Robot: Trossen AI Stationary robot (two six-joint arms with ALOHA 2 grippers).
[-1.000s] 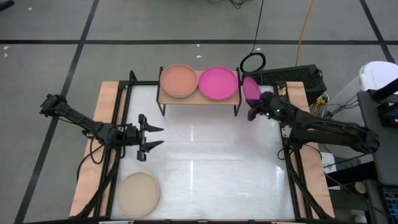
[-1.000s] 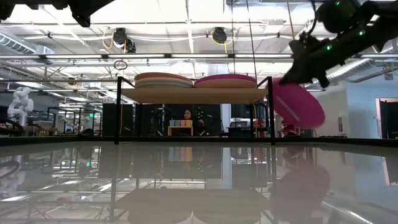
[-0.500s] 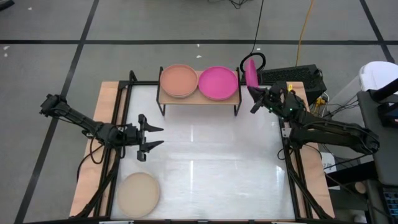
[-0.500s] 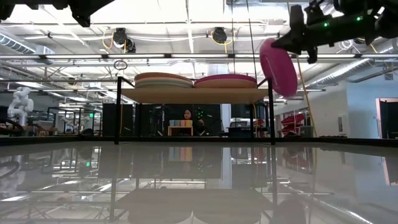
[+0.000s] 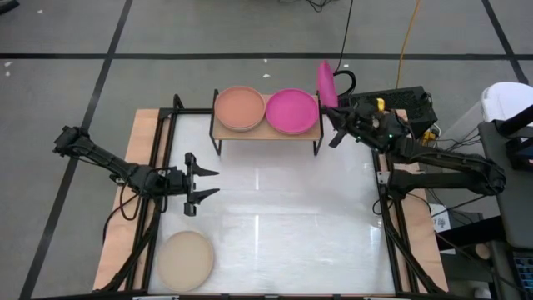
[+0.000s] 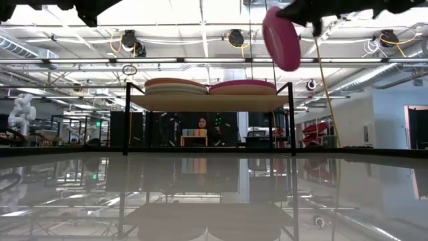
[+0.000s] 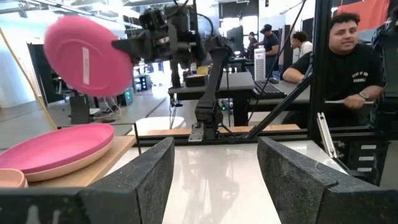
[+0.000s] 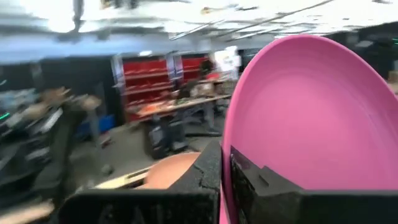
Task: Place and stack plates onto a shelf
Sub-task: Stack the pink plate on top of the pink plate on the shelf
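A magenta plate (image 5: 326,83) stands almost on edge in my right gripper (image 8: 227,168), high above the right end of the shelf (image 5: 266,133); the low view shows the plate (image 6: 281,38) well above the shelf top (image 6: 207,102). On the shelf rest a peach-orange stack (image 5: 240,107) on the left and a second magenta plate (image 5: 291,111) on the right. A tan-beige plate (image 5: 186,259) lies flat near the table's near left corner. My left gripper (image 5: 215,182) waits open over the table's left side. My right gripper pinches the magenta plate's rim (image 8: 225,155) between its two fingers, one finger (image 8: 205,174) on the back and one (image 8: 249,180) on the hollow face. The fingers reach level from the table's right. The plate is lifted clear and steeply tilted, sticking out toward the left.
A black cable loop (image 5: 339,83) and a black box (image 5: 400,104) sit behind and right of the shelf. Black frame rails (image 5: 158,167) run along the table's sides. People (image 7: 348,62) sit beyond the right edge. Open tabletop (image 5: 275,217) lies in front of the shelf.
My right gripper has risen and moved toward the far edge and left, toward the shelf, carrying the magenta plate from beside the shelf's right legs to well above its top. The plate has tipped closer to standing on edge.
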